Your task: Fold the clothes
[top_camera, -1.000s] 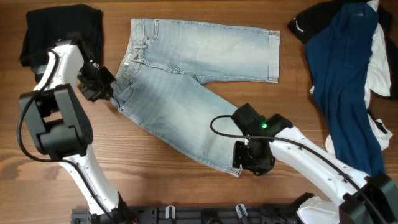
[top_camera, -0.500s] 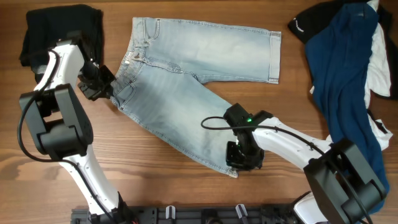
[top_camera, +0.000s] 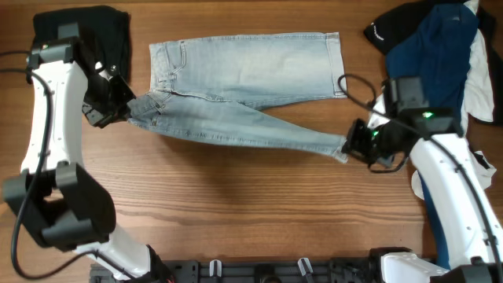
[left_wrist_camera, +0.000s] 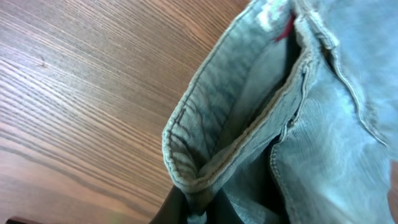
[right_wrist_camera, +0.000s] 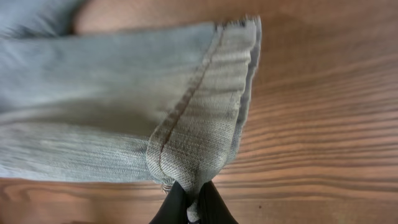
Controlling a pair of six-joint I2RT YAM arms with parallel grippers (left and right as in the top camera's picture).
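The light-blue denim shorts (top_camera: 244, 75) lie across the middle of the table. Their far leg is flat, and the near leg is pulled taut in a line between my two grippers. At the left end, my left gripper (top_camera: 124, 108) is shut on the waistband corner. The left wrist view shows the folded waistband (left_wrist_camera: 205, 143) pinched in that gripper (left_wrist_camera: 198, 208). My right gripper (top_camera: 351, 147) is shut on the near leg's hem at the right end. In the right wrist view the bunched hem (right_wrist_camera: 211, 112) sits between the black fingers of the gripper (right_wrist_camera: 193, 202).
A black garment (top_camera: 78, 35) lies at the back left corner, behind the left arm. A pile of navy-blue, black and white clothes (top_camera: 440, 94) fills the right side, close behind the right arm. A black rail (top_camera: 259, 271) runs along the front edge.
My right gripper shut on the near leg's hem and carried it right and back, stretching that leg out. The left gripper shifted left with the waistband, and the shorts turned.
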